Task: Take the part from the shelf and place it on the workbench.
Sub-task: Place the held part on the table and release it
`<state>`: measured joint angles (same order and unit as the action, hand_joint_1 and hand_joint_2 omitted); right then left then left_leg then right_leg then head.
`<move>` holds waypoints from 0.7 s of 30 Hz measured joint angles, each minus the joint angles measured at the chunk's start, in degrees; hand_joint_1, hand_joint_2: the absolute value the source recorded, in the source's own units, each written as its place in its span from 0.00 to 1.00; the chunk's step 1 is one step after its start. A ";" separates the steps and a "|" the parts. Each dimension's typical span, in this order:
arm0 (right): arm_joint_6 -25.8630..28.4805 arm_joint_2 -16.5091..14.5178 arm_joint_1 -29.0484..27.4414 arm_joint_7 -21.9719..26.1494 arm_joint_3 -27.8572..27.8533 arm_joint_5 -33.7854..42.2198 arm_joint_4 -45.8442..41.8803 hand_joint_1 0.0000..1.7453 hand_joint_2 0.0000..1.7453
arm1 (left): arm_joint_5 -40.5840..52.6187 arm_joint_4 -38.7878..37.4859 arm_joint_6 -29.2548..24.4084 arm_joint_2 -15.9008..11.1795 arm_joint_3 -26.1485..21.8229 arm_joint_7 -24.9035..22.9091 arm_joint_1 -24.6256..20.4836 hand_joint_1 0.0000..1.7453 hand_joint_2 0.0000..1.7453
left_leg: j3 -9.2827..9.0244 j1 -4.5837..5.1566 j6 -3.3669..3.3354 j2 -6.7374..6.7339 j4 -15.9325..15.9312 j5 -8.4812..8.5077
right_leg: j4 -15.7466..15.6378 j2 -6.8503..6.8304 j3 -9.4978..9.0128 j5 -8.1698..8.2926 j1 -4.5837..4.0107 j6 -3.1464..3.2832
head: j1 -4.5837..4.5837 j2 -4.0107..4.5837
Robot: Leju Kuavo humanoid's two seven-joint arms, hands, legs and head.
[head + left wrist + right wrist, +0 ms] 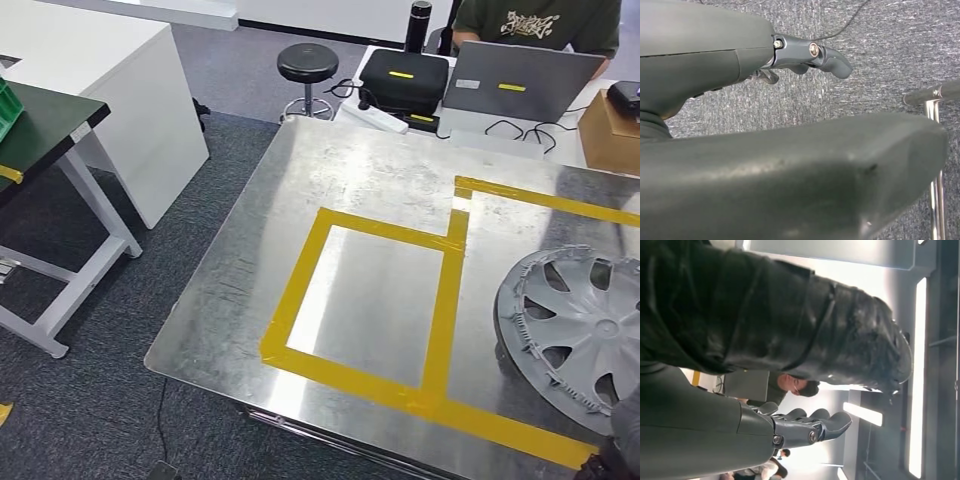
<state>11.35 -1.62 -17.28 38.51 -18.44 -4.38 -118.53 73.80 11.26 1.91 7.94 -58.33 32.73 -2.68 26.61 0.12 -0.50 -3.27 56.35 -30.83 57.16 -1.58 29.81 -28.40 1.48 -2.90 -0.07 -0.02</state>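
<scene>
Hubcap lies on workbench (beside yellow tape).

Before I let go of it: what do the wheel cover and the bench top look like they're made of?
Wheel cover: probably moulded plastic with a matte grey finish; it shows broad spokes, a finely ribbed rim and no sharp glints. Workbench top: looks like bare sheet metal, brushed and scuffed, with blurry bright reflections. The yellow lines on it look like stuck-on tape, wrinkled at the corners.
</scene>
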 joint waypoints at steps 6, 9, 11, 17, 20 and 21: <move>-0.37 -1.38 -1.03 0.00 2.07 1.96 -0.93 0.00 0.00 | -0.27 0.00 -0.17 0.11 -0.68 -0.01 0.01 0.00 0.00 | 0.00 0.00 0.00 0.00 0.00 0.00 | 0.00 0.00 0.00 0.00 0.00 0.00 | 0.00 0.00; -0.56 -1.86 -1.57 0.00 2.96 1.90 -1.32 0.00 0.00 | -0.45 0.00 -0.19 0.15 -0.92 -0.01 0.02 0.00 0.00 | 0.00 0.00 0.00 0.00 0.00 0.01 | 0.00 0.00 0.00 0.00 0.00 0.00 | 0.00 0.00; -1.38 -1.96 -2.03 0.00 3.68 1.89 -1.68 0.00 0.00 | -0.62 0.00 -0.20 0.16 -0.98 -0.01 0.04 0.00 0.00 | 0.01 0.00 0.01 0.00 0.00 0.01 | 0.00 0.00 0.00 0.00 0.00 0.00 | 0.00 0.00; -4.22 -2.55 -3.29 0.00 7.32 0.78 -3.96 0.00 0.00 | -1.05 0.00 -0.09 0.17 -1.58 0.07 0.04 0.00 0.00 | 0.01 0.00 0.01 0.00 -0.01 0.01 | 0.00 -0.01 0.00 0.00 -0.01 0.00 | 0.00 0.00; -4.38 -2.67 -3.79 0.00 8.90 0.57 -4.90 0.00 0.00 | -1.14 0.00 0.35 0.17 -2.01 0.50 0.06 0.00 0.00 | 0.01 0.00 0.01 0.00 -0.01 0.01 | 0.00 0.00 0.00 0.00 -0.01 0.00 | 0.01 0.00; -4.50 -2.66 -3.95 0.00 9.53 0.50 -5.24 0.00 0.00 | -1.10 0.00 0.44 0.16 -2.15 0.56 0.06 0.00 0.00 | 0.01 0.00 0.01 0.00 -0.01 0.01 | 0.00 0.01 0.00 0.00 -0.01 0.00 | 0.01 0.00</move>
<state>6.86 -4.28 -21.23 38.51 -8.91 -3.87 -123.77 72.70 11.26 2.35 8.10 -60.48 33.29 -2.62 26.63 0.12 -0.50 -3.28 56.34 -30.82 57.16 -1.57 29.81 -28.40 1.47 -2.89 -0.06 -0.02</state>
